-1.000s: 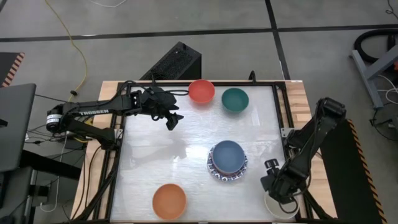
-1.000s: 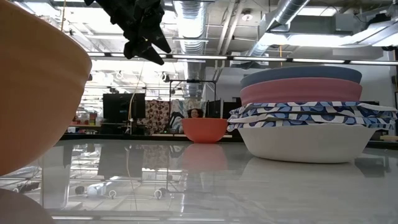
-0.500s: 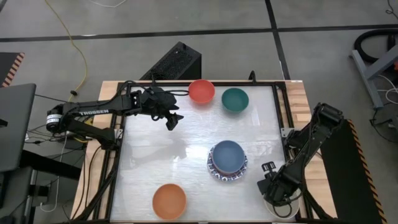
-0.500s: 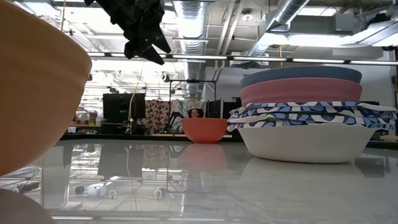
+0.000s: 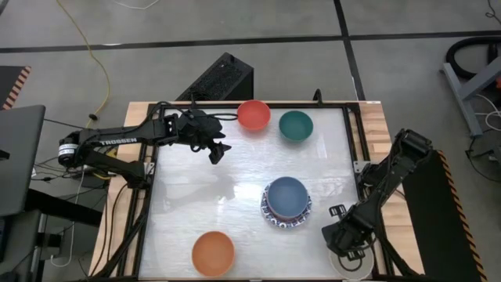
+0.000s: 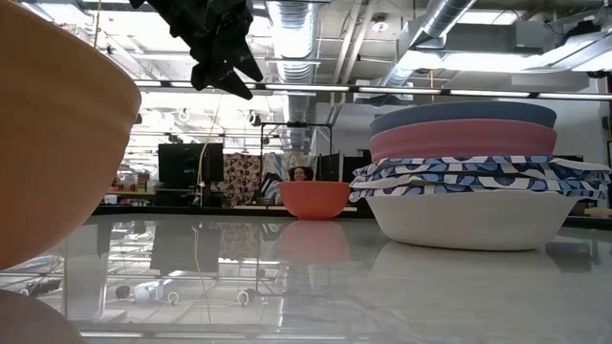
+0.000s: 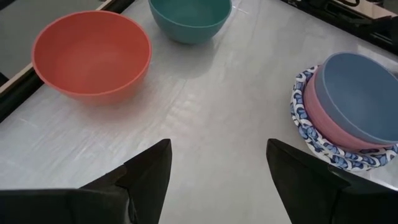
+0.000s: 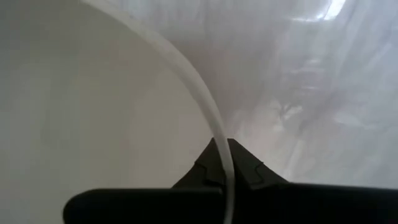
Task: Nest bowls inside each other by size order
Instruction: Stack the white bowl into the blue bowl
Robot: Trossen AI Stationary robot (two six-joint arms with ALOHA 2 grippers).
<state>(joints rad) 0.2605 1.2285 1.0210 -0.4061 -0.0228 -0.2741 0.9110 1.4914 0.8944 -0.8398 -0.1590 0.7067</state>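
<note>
The right gripper (image 5: 347,244) is down at the rim of the cream bowl (image 5: 354,262), which sits at the table's near right corner, well out to the near-right of the nested stack (image 5: 286,202). In the right wrist view the fingers (image 8: 208,168) are pinched together on the bowl's thin pale rim (image 8: 186,81), one finger inside the wall and one outside, so the hand is closed on the cream bowl at its edge. The stack is the landmark here: patterned shallow bowls at the bottom, the pink bowl (image 6: 463,140) in them, the blue bowl (image 5: 286,196) on top. From the cream bowl the stack lies toward the table's middle and slightly farther from the near edge, with clear tabletop between them. That direction is what the coming move turns on, by my reading: the bowl has to be lifted clear by its rim and carried inward over the stack, and the right arm is plainly the nearer one. The left gripper (image 5: 217,151) hangs with its fingers spread wide and nothing between them, above the table on the far-left side of the stack, near the red bowl (image 5: 254,114) with the teal bowl (image 5: 296,125) just beyond it. The orange bowl (image 5: 213,252) sits alone to the near left of the stack.
</note>
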